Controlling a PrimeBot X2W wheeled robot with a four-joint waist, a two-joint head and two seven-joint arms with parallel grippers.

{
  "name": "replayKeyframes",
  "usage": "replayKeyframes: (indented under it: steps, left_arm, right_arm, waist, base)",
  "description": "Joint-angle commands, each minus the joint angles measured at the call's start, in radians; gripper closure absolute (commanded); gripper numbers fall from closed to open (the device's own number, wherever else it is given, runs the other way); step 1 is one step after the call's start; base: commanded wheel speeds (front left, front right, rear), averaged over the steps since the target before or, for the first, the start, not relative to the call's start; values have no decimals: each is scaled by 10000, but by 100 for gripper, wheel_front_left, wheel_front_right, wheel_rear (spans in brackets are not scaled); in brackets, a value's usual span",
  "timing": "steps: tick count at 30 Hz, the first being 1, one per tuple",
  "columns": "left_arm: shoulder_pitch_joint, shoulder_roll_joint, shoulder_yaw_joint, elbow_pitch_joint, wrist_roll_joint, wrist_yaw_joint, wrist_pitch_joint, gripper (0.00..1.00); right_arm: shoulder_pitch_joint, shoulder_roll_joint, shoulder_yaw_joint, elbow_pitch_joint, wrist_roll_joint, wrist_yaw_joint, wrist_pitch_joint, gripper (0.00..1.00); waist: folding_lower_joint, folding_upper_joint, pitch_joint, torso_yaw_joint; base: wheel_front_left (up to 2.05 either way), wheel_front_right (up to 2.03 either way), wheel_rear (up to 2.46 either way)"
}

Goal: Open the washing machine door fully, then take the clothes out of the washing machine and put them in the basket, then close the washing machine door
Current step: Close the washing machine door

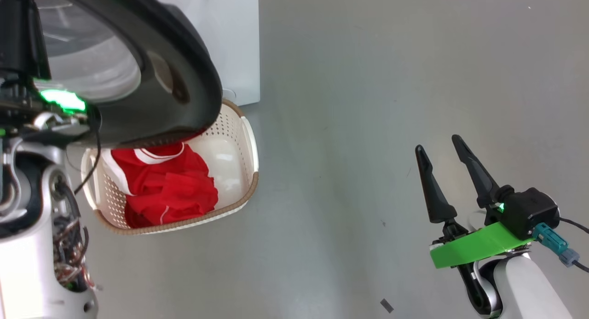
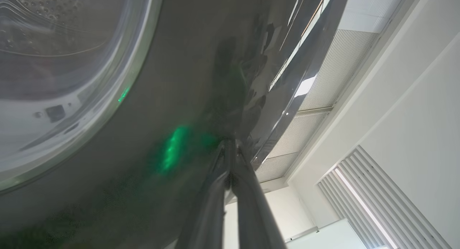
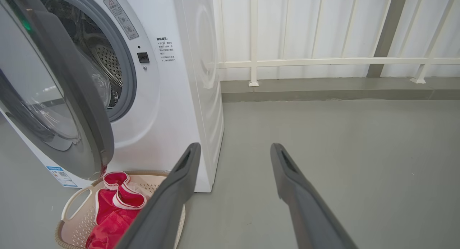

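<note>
The washing machine door (image 1: 193, 66), stiff, hinged and slick on its black rim, was seen part-open from the washing machine (image 3: 172, 98), hanging over the basket (image 1: 225, 130) where the clothes (image 1: 170, 185) were already laid. The left claw (image 2: 230, 144) was set against that rim with its fingers brought together on nothing, so a push at the outer rim, far from the hinge, was judged the best purchase. The right claw (image 1: 437, 144) was held wide apart and empty over open floor (image 1: 368, 79), well clear of the swing; only the basket was found close under the door's lower edge.
</note>
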Motion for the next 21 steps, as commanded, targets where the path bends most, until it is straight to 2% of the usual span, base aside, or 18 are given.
replayKeyframes:
  steps: [1, 21]
  left_arm:
    - [-371, 347, 161, -112, 104, -132, -11, 100]
    - [-2275, 665, 89, 1572, 444, -578, -150, 100]
  right_arm:
    - [-213, -10, 224, -277, 167, 46, -92, 0]
    - [-520, -10, 327, -368, 292, 46, -92, 0]
  waist:
    - [0, 0, 126, -72]
    - [0, 0, 872, -424]
  base:
    - [0, 0, 0]
    - [0, 0, 0]
